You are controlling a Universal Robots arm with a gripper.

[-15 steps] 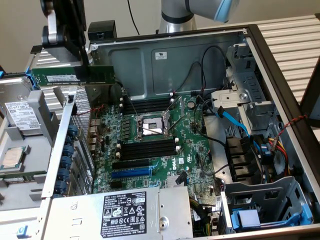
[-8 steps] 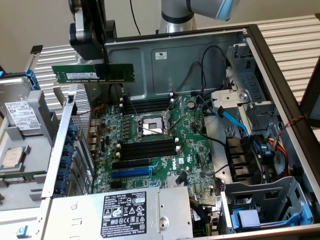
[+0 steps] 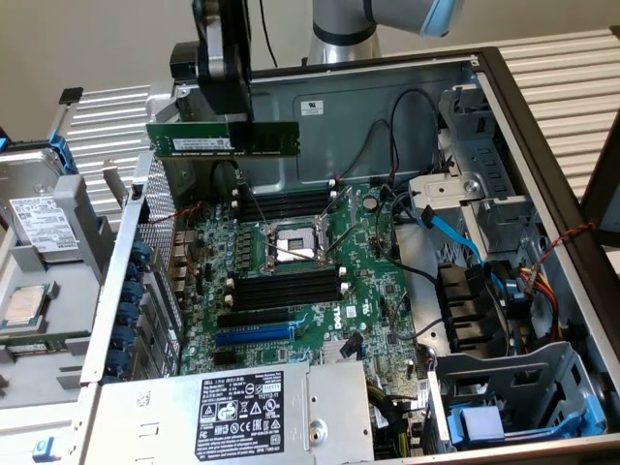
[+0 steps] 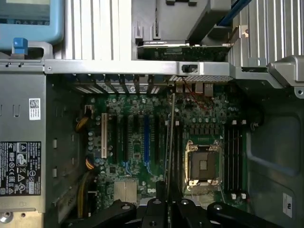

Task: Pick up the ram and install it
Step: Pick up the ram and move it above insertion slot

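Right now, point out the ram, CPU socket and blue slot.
ram [image 3: 225, 140], exterior view, green board's middle.
CPU socket [image 3: 291, 246], exterior view, its centre.
blue slot [image 3: 254, 335], exterior view, mid-length.

This is a robotics lab bench set up for computer assembly: a robot arm [image 3: 387, 15] stands behind an open desktop computer case [image 3: 358, 92] with its motherboard [image 3: 358, 291] bare, on a ribbed metal table [image 3: 567, 58], a loose hard drive [image 3: 39, 223] and processor [image 3: 24, 305] beside it.

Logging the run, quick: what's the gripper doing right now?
Gripper: shut on the RAM stick, held in the air above the open computer case.
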